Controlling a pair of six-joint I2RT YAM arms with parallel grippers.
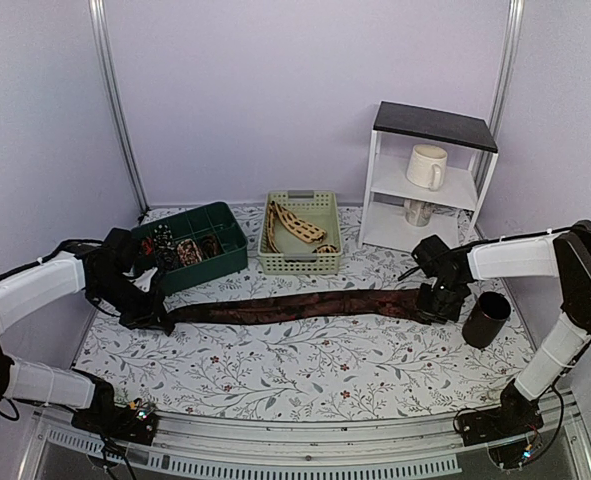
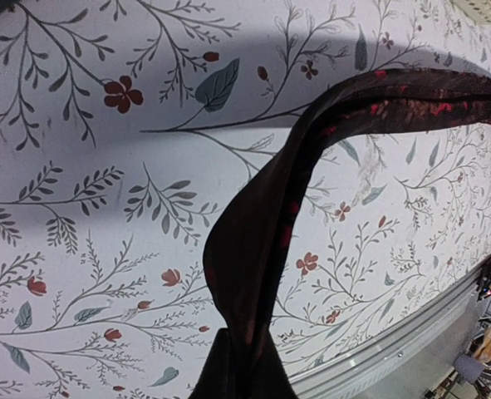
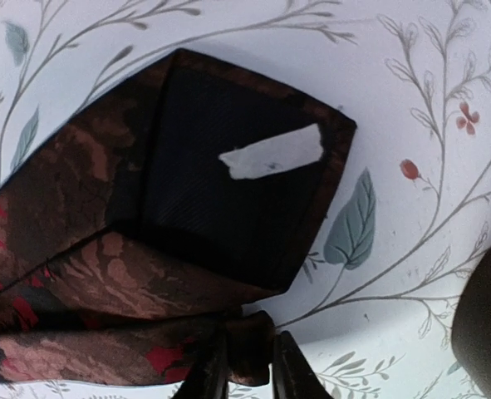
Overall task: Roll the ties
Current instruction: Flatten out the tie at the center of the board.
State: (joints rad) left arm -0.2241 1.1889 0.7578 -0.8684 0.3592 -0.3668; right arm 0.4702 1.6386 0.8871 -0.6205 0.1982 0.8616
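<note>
A long dark brown-black tie (image 1: 295, 305) with red markings lies stretched across the floral table, between my two grippers. My left gripper (image 1: 160, 320) is shut on its narrow end; in the left wrist view the tie (image 2: 262, 241) rises from the jaws at the bottom and arcs up to the right. My right gripper (image 1: 437, 305) is at the wide end. There the tie (image 3: 104, 249) lies underside up, showing a white label (image 3: 270, 154). The right gripper (image 3: 245, 366) is closing on a small fold of the tie's near edge between its fingers (image 3: 205, 378).
A green bin (image 1: 225, 262) at back left holds small rolled coils. A beige basket (image 1: 297, 262) holds a beige patterned tie (image 1: 293, 225). A white shelf (image 1: 375, 170) with mugs stands at back right. A black cup (image 1: 486, 318) sits just right of my right gripper.
</note>
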